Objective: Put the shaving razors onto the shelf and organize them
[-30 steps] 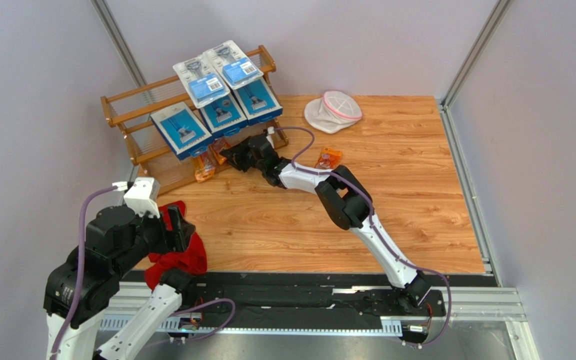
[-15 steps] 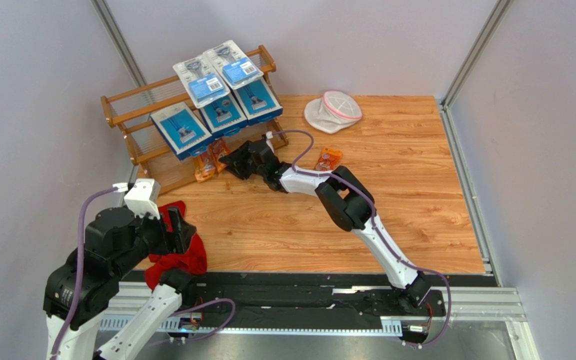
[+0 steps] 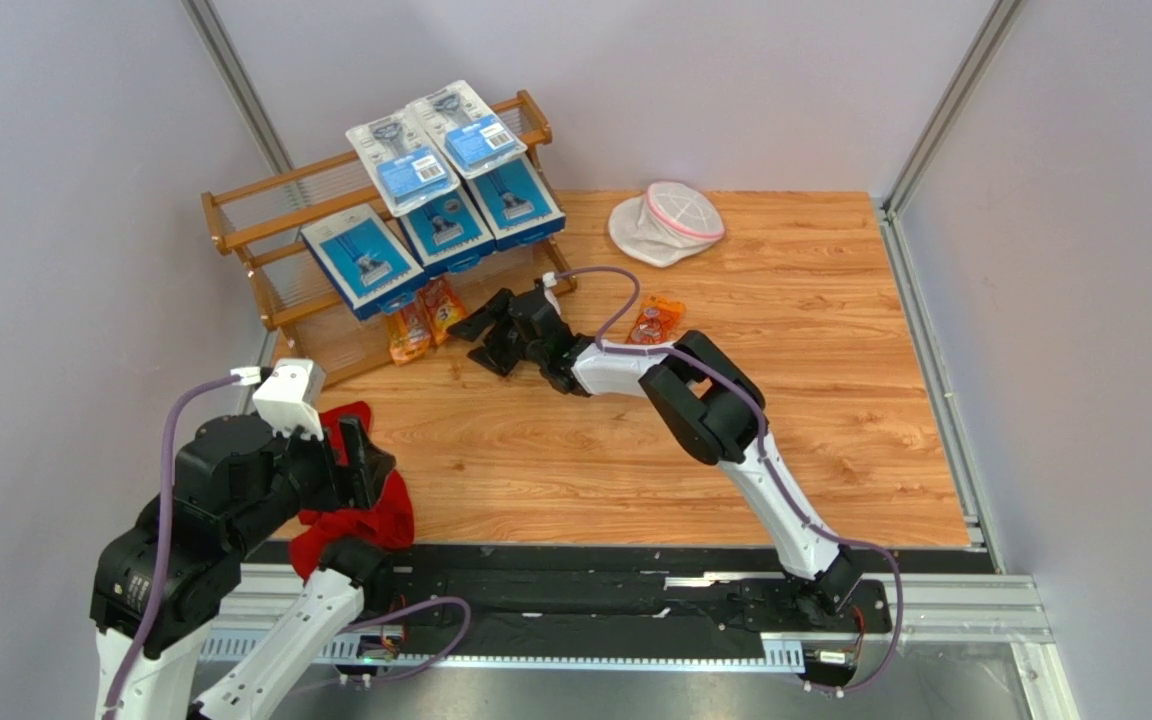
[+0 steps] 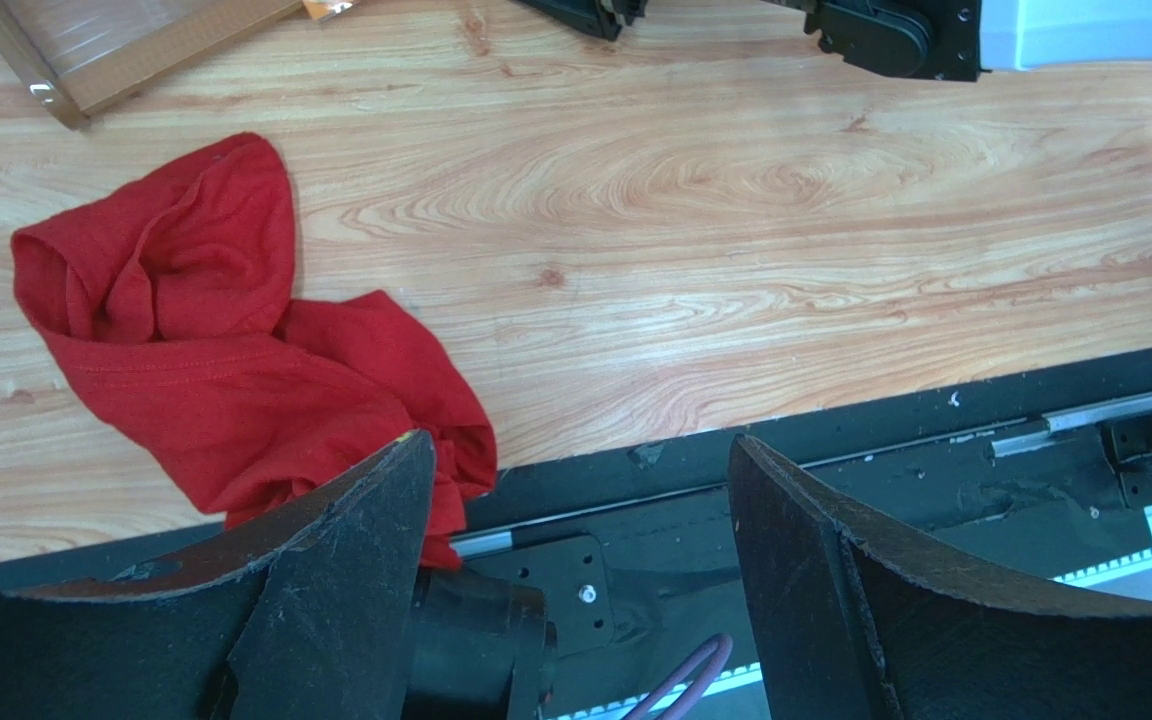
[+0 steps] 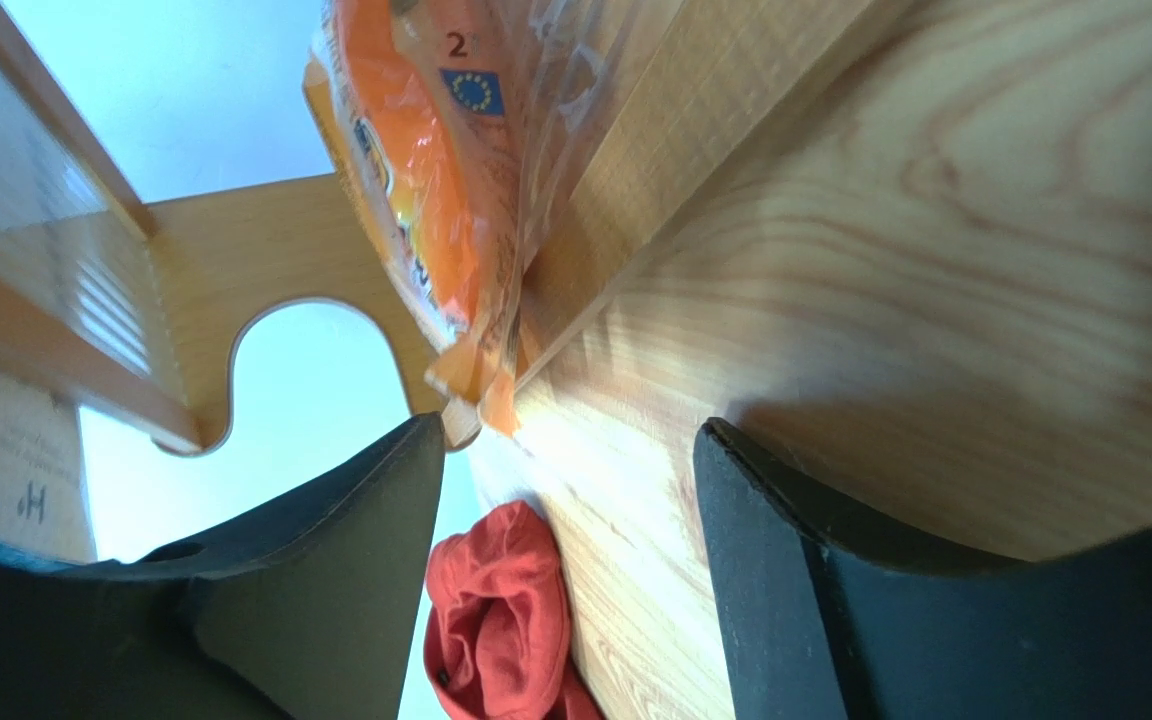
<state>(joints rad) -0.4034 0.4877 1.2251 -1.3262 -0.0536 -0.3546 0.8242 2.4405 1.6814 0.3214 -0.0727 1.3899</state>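
Observation:
The brown wooden shelf (image 3: 273, 186) stands at the back left. Three blue razor boxes (image 3: 444, 227) and two clear blister packs (image 3: 406, 162) lie on it. Two orange bags (image 3: 444, 308) lean at its foot, and the right wrist view shows one orange bag (image 5: 417, 180) resting against the shelf's lower rail (image 5: 657, 135). A third orange bag (image 3: 657, 318) lies flat on the table. My right gripper (image 3: 489, 336) is open just right of the leaning bags, with nothing between its fingers (image 5: 575, 510). My left gripper (image 4: 582, 495) hangs open and empty near the table's front edge.
A red cloth (image 3: 357, 510) is crumpled at the front left under my left arm, seen too as a red cloth (image 4: 207, 345) in the left wrist view. A round white pouch with pink trim (image 3: 668, 218) lies at the back. Grey walls close in both sides.
My right gripper has opened and drawn back to the right, away from the shelf. The orange bag it brought now leans at the shelf's foot. The left arm has not moved.

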